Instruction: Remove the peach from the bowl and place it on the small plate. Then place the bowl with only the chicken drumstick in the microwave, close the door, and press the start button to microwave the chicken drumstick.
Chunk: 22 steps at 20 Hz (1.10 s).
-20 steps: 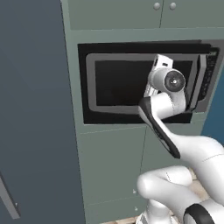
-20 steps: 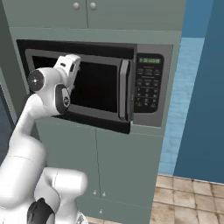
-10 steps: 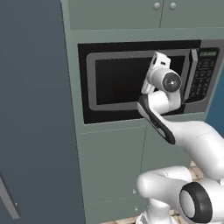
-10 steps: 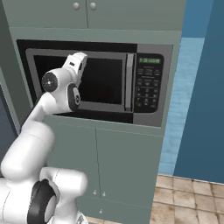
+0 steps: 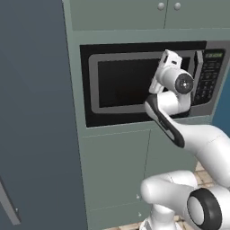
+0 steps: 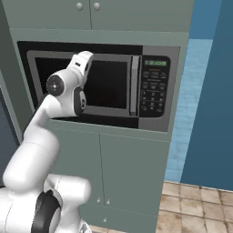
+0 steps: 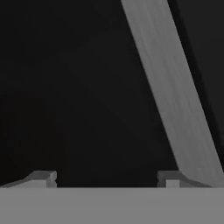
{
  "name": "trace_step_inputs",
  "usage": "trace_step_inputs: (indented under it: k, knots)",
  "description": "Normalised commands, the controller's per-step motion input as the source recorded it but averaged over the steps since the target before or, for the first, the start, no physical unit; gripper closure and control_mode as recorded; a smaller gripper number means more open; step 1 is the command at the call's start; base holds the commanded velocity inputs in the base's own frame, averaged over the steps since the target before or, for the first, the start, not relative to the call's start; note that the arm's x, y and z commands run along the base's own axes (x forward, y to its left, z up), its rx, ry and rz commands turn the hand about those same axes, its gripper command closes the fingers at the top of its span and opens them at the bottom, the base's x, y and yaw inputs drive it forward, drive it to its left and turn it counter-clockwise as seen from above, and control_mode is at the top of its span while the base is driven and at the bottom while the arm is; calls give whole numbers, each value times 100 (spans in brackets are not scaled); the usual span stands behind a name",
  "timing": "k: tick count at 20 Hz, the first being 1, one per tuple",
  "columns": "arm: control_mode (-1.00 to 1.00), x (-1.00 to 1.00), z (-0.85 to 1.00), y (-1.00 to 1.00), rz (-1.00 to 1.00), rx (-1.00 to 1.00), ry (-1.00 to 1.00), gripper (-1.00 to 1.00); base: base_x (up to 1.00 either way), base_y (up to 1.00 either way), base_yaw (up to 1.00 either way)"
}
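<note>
The microwave [image 6: 95,84] sits built into the grey-green cabinet front. Its black door [image 5: 126,83] lies flush and shut, the vertical grey handle [image 6: 134,84] beside the keypad panel [image 6: 154,91]. My gripper [image 6: 85,56] is up against the door glass, left of the handle. In the hand view the gripper [image 7: 105,178] stands open, nothing between its fingertips [image 7: 41,177]; dark glass lies just ahead and a grey strip [image 7: 170,96] runs diagonally on the right. The peach, bowl, small plate and chicken drumstick are hidden or out of view.
Cabinet doors [image 6: 132,177] are below the microwave and more cabinets [image 5: 166,13] are above it. A tall dark panel [image 5: 31,112] stands to the left, a blue wall [image 6: 209,91] to the right. Tiled floor [image 6: 191,214] shows at lower right.
The microwave door has swung from ajar to flush shut. My hand has followed it in toward the cabinet front.
</note>
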Motion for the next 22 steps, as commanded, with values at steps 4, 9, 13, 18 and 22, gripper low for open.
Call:
trace_step_inputs:
  k: [4, 9, 13, 18, 22]
  knots:
    - [-100, -89, 4, -61, 0, 11, 7, -100, 0, 0, 0]
    - [-100, -68, 25, -97, 0, 10, 7, -100, 0, 0, 0]
    - [-100, -59, 5, -100, 0, 2, 13, -100, 0, 0, 0]
    - [-100, -51, -35, -99, 0, 1, 13, -100, 0, 0, 0]
    - [-100, -1, -80, -47, 0, 7, -4, -100, 0, 0, 0]
